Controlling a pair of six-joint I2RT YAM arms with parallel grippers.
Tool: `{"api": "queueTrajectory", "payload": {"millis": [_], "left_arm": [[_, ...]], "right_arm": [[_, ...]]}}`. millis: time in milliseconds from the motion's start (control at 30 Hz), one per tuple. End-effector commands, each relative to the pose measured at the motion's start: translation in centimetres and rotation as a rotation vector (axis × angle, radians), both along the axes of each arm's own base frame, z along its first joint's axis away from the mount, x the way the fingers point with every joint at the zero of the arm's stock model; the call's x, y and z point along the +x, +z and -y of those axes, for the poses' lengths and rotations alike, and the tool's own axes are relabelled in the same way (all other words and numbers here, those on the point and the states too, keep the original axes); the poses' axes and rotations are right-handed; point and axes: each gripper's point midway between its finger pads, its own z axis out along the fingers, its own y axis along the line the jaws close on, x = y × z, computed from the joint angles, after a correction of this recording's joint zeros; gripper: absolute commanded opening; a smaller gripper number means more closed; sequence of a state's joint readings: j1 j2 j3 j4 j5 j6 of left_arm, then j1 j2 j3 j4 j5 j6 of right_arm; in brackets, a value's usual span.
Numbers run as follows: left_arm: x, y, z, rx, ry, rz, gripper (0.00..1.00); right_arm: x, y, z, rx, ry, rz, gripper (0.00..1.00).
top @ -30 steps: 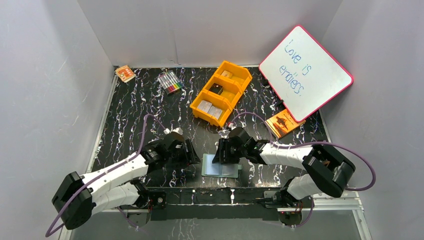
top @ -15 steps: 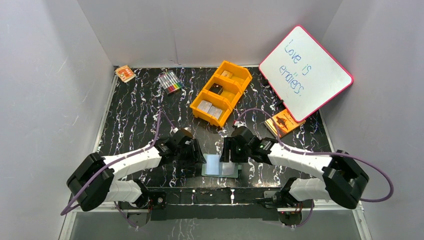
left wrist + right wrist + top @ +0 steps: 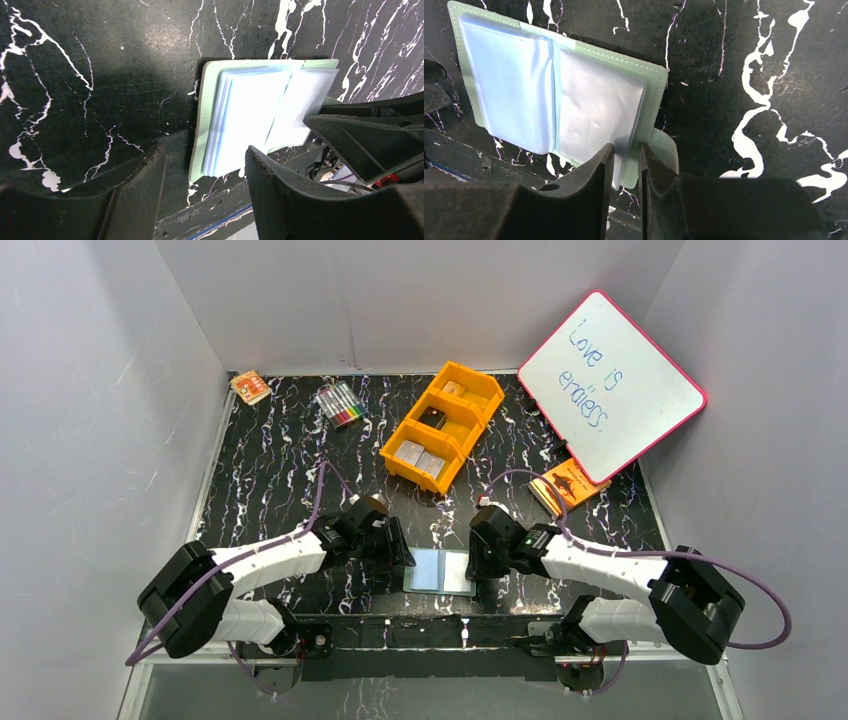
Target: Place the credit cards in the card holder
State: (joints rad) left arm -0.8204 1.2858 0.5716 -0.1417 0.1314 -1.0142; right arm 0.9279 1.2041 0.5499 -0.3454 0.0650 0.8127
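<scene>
The right tool (image 3: 625,150) has slid off the middle of the small sage-green card holder (image 3: 440,570) to its right-hand edge. Its jaws, spread a moment ago, have drawn nearly together. In the right wrist view they pinch the near edge of the right half, where a clear pocket overlaps the green cover (whether they catch the pocket leaf alone or the cover too, I cannot tell).

The left tool (image 3: 202,152) has come in from the left and now sits low at the holder's left edge, with its jaws spread and the edge of the cover and its clear pockets between them.

The holder itself has hardly shifted. It lies open and flat on the black white-veined table (image 3: 270,460) at the near edge, between the two tools, pale blue pockets facing up.

The thin pale credit cards (image 3: 418,457) are well apart from it, in the nearest compartment of the orange plastic tray (image 3: 468,440). No card is loaded, so this looks like preparation, probably lifting a pocket or steadying the holder before a card is fetched.
</scene>
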Motion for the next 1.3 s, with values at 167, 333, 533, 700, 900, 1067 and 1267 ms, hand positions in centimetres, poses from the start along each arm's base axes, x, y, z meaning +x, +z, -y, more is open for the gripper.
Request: {"api": "queueTrajectory", "payload": {"millis": [167,333,533,700,900,1067,1267], "left_arm": [[-0.5,0.5,1.9,-0.093,-0.05,-0.026,0.57],[-0.9,0.1,3.3,-0.15,-0.094,-0.056,0.57],[-0.8,0.8,4.6,-0.215,-0.143,-0.047,0.43],[-0.4,2.8,5.5,-0.276,-0.168,0.001,0.28],[-0.3,5.1,6.5,-0.369,-0.2,0.053,0.21],[-0.4,6.4,6.8,-0.421,-0.208,0.083,0.13],[-0.4,6.8,6.6,-0.419,-0.209,0.095,0.01]], "right_arm": [[-1.8,-3.5,3.1,-0.091,-0.046,-0.052,0.28],[-2.2,-4.1,3.0,-0.07,-0.045,-0.068,0.27],[-2.2,-4.2,2.8,-0.054,-0.044,-0.064,0.27],[-2.2,-4.2,2.7,-0.042,-0.045,-0.063,0.27],[-2.2,-4.3,2.6,-0.033,-0.047,-0.066,0.27],[-2.2,-4.2,2.7,-0.028,-0.049,-0.06,0.27],[-2.2,-4.0,2.7,-0.023,-0.053,-0.056,0.27]]}}
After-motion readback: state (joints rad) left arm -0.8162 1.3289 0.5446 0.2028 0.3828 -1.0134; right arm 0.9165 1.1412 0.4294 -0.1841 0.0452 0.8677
